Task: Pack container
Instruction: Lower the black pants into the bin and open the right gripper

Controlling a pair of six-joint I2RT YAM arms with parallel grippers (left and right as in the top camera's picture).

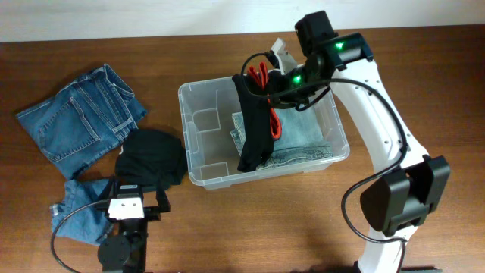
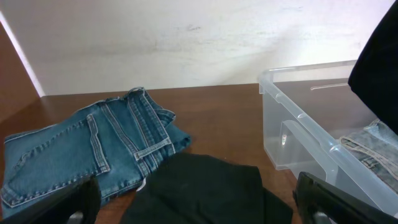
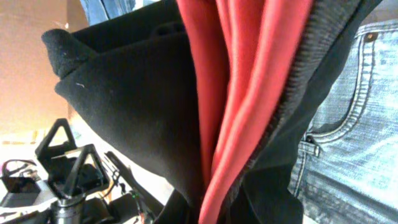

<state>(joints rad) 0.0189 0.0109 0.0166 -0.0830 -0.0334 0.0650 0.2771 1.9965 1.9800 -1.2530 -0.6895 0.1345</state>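
Observation:
The clear container (image 1: pixel 184 97) stands mid-table with light blue jeans (image 1: pixel 307 140) lying in it. My right gripper (image 1: pixel 277 82) is shut on a black garment with red lining (image 1: pixel 255 136), which hangs from it down into the container. The right wrist view is filled by this black and red cloth (image 3: pixel 249 74), which hides the fingers, with the light jeans (image 3: pixel 354 124) behind it. My left gripper (image 1: pixel 138 196) is open well above the table, by a black garment (image 1: pixel 151 155) left of the container. In the left wrist view that black garment (image 2: pixel 199 186) lies between the wide-spread fingers (image 2: pixel 320 199).
Folded blue jeans (image 1: pixel 79 125) lie at the far left, and another denim piece (image 1: pixel 79 212) lies by the left arm's base. The container's near wall (image 2: pixel 298 118) is just right of the left gripper.

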